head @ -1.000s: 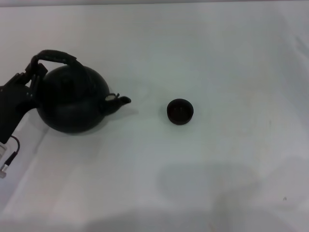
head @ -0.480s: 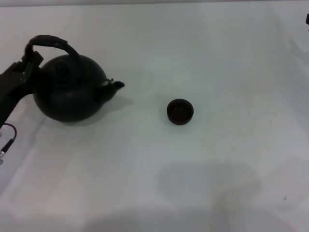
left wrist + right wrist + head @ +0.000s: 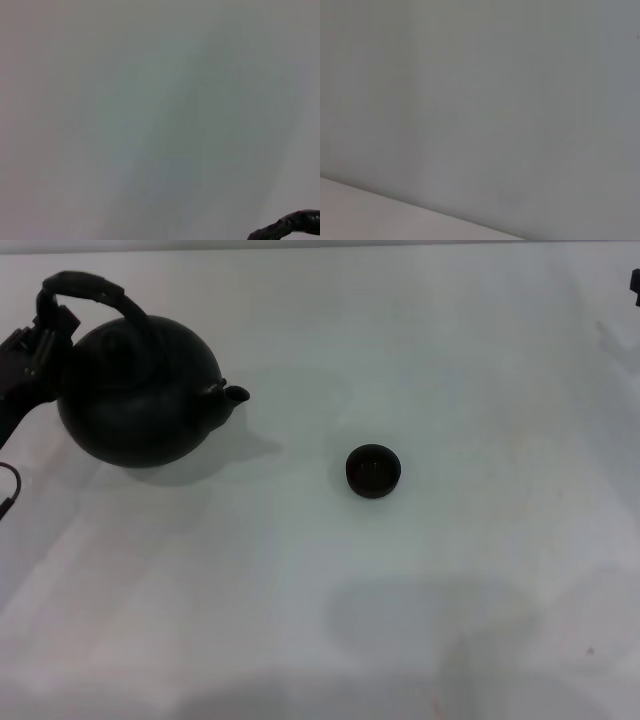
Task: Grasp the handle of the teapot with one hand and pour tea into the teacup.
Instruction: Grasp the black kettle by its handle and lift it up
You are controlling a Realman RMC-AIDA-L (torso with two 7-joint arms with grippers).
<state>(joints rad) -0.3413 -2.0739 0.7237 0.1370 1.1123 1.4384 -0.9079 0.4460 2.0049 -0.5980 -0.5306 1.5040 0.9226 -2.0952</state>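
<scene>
The matte black teapot (image 3: pixel 140 390) hangs at the far left of the head view, its shadow apart from it on the white table, spout (image 3: pixel 236 395) pointing right toward the teacup. My left gripper (image 3: pixel 38 335) is shut on the left end of the arched handle (image 3: pixel 90 288). The tiny dark teacup (image 3: pixel 373 470) stands on the table near the middle, well right of the spout. A dark rough piece, likely the handle (image 3: pixel 292 225), shows at the edge of the left wrist view. Only a dark sliver of my right gripper (image 3: pixel 635 282) shows at the far right edge.
The white table (image 3: pixel 400 620) spreads around the cup. A thin cable (image 3: pixel 8 490) hangs from my left arm at the left edge. The right wrist view shows only bare pale surface.
My left gripper has carried the teapot up and toward the far left, and the spout has risen with it. The teacup has not moved.
</scene>
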